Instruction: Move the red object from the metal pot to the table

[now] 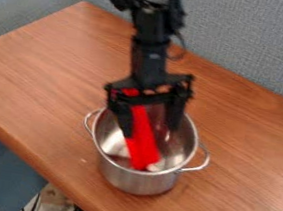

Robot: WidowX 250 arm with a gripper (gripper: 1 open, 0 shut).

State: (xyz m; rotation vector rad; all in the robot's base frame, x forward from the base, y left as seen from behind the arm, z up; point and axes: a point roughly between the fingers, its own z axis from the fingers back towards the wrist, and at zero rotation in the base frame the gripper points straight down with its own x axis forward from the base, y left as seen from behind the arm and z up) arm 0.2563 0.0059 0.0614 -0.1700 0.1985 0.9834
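Note:
A shiny metal pot point(111, 165) stands near the front edge of the wooden table point(35, 65). The long red object point(143, 143) leans inside the pot, its upper end sticking up past the rim. My gripper point(144, 116) hangs straight over the pot, pointing down, open, with one black finger point(112, 113) on each side of the red object's upper part. The fingertips reach down into the pot's mouth. I cannot tell whether either finger touches the red object.
The pot has small loop handles point(201, 164) at its left and right sides. The table's front edge point(41, 158) runs close below the pot. Bare wood lies to the left and behind the arm.

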